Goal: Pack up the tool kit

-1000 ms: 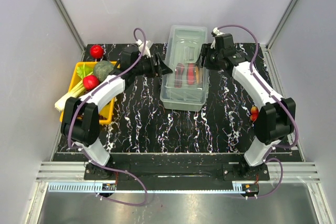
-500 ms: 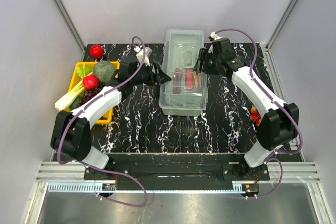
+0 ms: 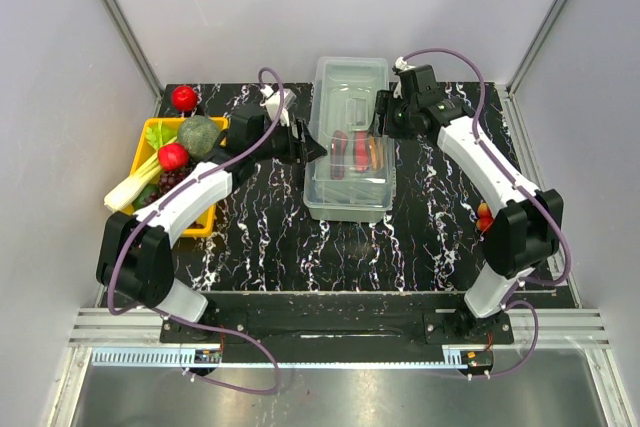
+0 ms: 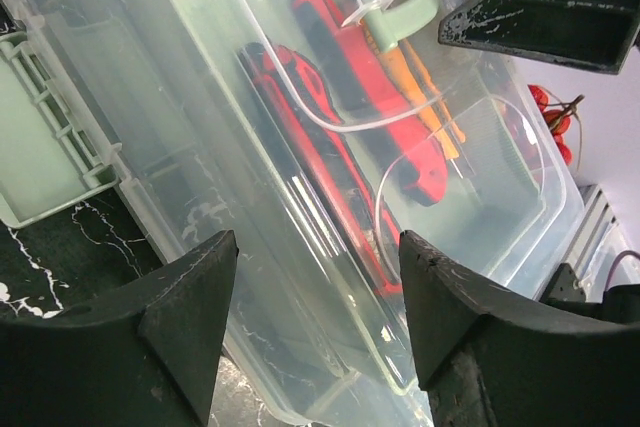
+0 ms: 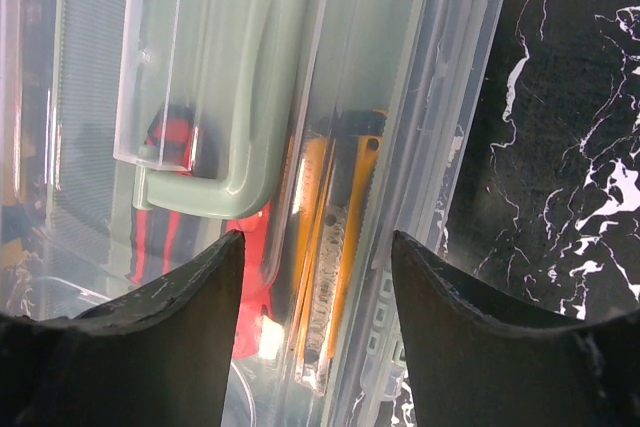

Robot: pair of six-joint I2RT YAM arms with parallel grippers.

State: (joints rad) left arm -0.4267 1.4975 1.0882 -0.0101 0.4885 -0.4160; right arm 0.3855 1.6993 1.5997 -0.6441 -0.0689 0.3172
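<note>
Pale grey-green plastic sits towards the far middle of the black marbled bench (image 3: 270, 237): the toolbox (image 3: 347, 202), lid shut. Its long sides run away from the arms, and its far end is close to the bench's back edge. Through the clear lid I can see a red-handled tool (image 4: 405, 152) and an orange-handled tool (image 5: 340, 237) lying lengthwise side by side under the green lid handle (image 5: 255, 127).

The left gripper (image 3: 306, 143) is just beside the box's left long edge, about halfway along. Its jaws stand apart with nothing between them, and the box wall shows past the tips. A pale green ribbed fitting (image 4: 45, 162) juts from that side of the box. The right gripper (image 3: 381, 119) is at the right long edge, a little further back. Its jaws are likewise apart and hold nothing, with the handle and the lid's right rim showing between the tips. Whether either touches the box I cannot tell.

A strip of bench separates the box's left side from the yellow tray (image 3: 205, 219) of vegetables at the left edge. A round red fruit (image 3: 184, 97) sits in the far left corner. To the right, bench shows between the box and the edge, where small red fruits (image 3: 485, 217) lie hard by the right arm. Nearer than the box, marbled surface stretches to the arm bases.
</note>
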